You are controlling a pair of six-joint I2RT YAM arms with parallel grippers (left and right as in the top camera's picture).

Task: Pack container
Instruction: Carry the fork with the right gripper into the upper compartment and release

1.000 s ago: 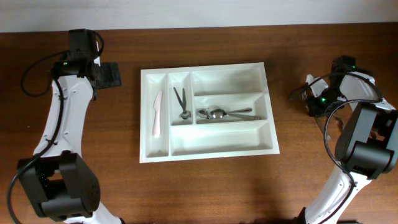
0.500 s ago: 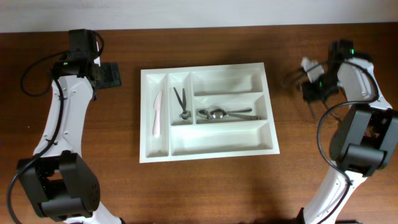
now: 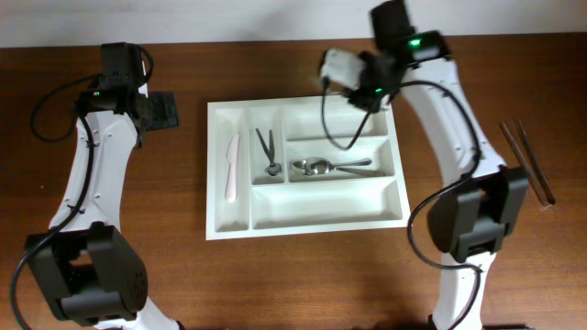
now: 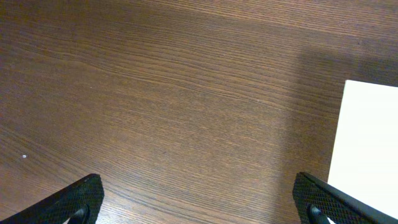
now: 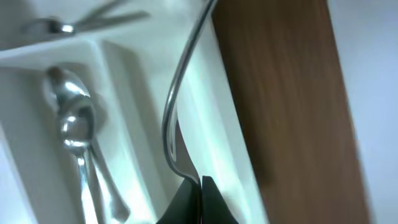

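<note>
The container (image 3: 303,228), a white cutlery tray, lies mid-table. Its left narrow slot holds a pale knife (image 3: 231,167), the slot beside it two small spoons, and the middle long slot holds spoons (image 3: 330,167). My right gripper (image 3: 365,92) hovers over the tray's back right compartment. In the right wrist view this gripper (image 5: 200,180) is shut on a thin curved metal utensil (image 5: 174,106), seen edge-on above the tray wall (image 5: 217,134) and the spoons (image 5: 71,124). My left gripper (image 3: 170,110) stands open over bare wood left of the tray, its fingers (image 4: 78,199) wide apart.
Two long dark rods (image 3: 527,160) lie on the table at the far right. The tray's white edge (image 4: 367,143) shows at the right of the left wrist view. A black cable (image 3: 332,128) loops from the right arm over the tray.
The right arm has swung from the table's far right edge to above the back of the tray, carrying the metal utensil. The left arm has not moved.
</note>
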